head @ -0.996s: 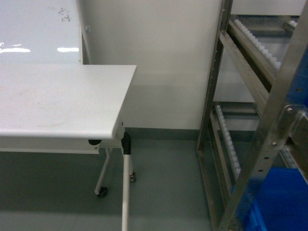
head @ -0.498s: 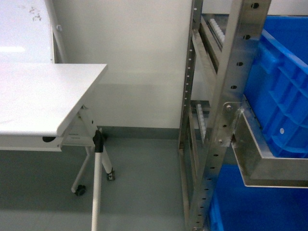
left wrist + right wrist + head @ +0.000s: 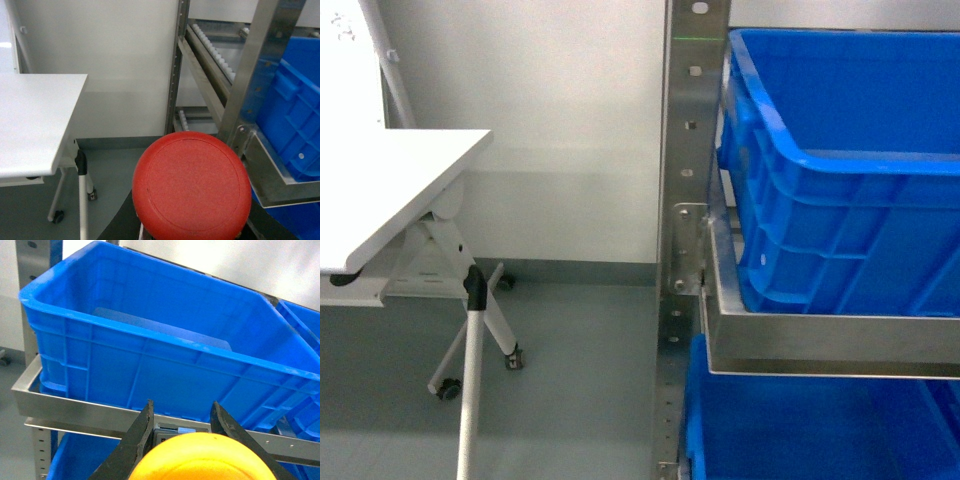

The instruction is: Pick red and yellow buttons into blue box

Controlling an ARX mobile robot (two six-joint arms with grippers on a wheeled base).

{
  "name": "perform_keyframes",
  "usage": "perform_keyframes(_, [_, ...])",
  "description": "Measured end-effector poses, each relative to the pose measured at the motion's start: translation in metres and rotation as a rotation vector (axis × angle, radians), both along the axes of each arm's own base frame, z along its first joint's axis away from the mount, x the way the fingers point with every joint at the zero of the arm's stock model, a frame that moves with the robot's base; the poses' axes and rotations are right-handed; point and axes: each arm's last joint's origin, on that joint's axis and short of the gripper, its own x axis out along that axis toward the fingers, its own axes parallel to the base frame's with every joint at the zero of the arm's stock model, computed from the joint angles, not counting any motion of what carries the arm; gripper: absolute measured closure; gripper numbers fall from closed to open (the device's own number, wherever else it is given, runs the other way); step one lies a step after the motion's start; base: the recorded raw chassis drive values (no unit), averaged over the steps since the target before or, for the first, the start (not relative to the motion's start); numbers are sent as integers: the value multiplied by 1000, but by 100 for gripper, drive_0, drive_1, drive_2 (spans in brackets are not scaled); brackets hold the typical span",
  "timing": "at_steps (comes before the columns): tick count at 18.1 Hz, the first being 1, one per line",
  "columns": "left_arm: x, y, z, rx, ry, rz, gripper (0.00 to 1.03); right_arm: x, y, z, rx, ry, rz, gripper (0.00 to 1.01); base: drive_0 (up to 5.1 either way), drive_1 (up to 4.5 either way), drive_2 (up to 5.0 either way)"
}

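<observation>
The red button (image 3: 192, 187) fills the lower middle of the left wrist view, cap toward the camera. My left gripper is shut on it, and only dark finger (image 3: 122, 225) edges show beside the cap. The yellow button (image 3: 205, 460) sits at the bottom of the right wrist view, its body clamped in my right gripper (image 3: 182, 412). The blue box (image 3: 840, 200) rests on a metal rack shelf, just ahead of the right gripper (image 3: 150, 365) and to the right of the left one (image 3: 300, 125). Neither gripper shows in the head view.
A steel rack upright (image 3: 682, 200) and shelf rail (image 3: 820, 345) frame the box. Another blue crate (image 3: 800, 430) sits on the level below. A white folding table (image 3: 390, 190) on castors stands to the left. Nothing shows inside the box.
The head view has swung to the right. The table has slid toward the left edge, and the rack with the blue box has come further into view.
</observation>
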Motion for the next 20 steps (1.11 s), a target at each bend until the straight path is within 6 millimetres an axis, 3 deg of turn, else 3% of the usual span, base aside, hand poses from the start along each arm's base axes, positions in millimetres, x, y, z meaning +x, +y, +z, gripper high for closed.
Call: perform_keyframes(20, [0, 0, 0, 0, -1, -2, 78, 0, 0, 0, 0, -1, 0, 72, 488, -319, -167])
